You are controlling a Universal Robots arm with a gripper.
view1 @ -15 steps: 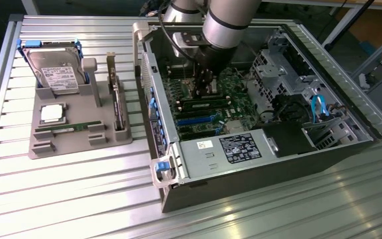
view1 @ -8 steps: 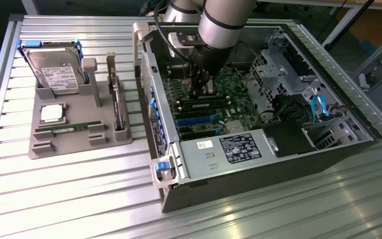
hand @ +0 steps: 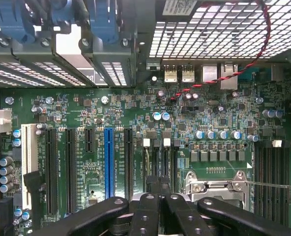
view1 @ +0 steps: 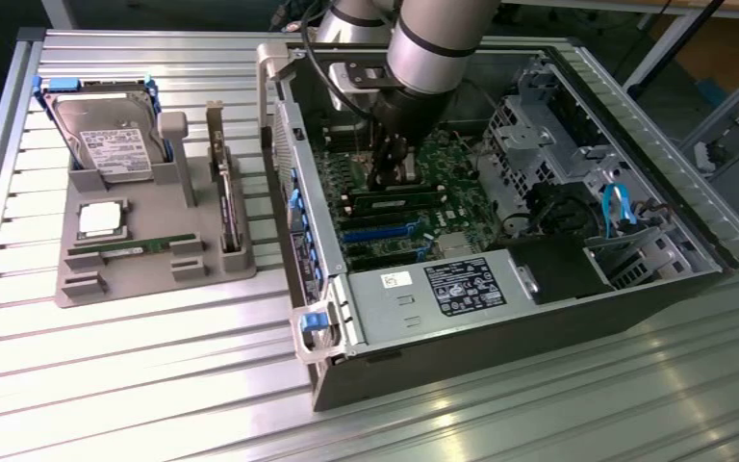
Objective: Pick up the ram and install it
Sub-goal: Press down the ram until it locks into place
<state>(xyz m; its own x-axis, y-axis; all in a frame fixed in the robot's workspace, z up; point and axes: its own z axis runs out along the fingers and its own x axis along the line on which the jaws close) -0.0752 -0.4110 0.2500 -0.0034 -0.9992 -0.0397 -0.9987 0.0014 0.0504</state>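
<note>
Aluminium table [view1: 151,385]: ribbed slats run across the exterior view; it carries a grey tray and an open computer case side by side.
Computer case [view1: 344,375]: lies on its side with the lid off, on the exterior view's right; a blue latch [view1: 315,320] sits at its near corner.
Power supply [view1: 472,284]: silver box with a dark label, in the near end of the case.
Grey tray [view1: 88,289]: moulded holder on the exterior view's left, just beside the case wall.
Ram [view1: 132,247]: narrow green stick, lying flat in a slot in the near part of the tray; well apart from the gripper.
Processor [view1: 101,219]: small square silver chip, seated in the tray just behind the ram.
Expansion card [view1: 226,207]: long dark card, standing on edge along the tray's side nearest the case.
Hard drive [view1: 107,135]: propped at a tilt at the tray's far end.
Motherboard [view1: 453,178]: green board on the case floor; the wrist view shows its blue slot [hand: 109,155] among black ones and the metal processor socket [hand: 219,184].
Gripper [view1: 389,168]: down inside the case, close over the motherboard; its dark fingers are pressed together [hand: 158,183] above the narrow memory slots; I cannot tell whether anything sits between them.
Arm [view1: 434,38]: grey tube reaching in over the case's far edge.
</note>
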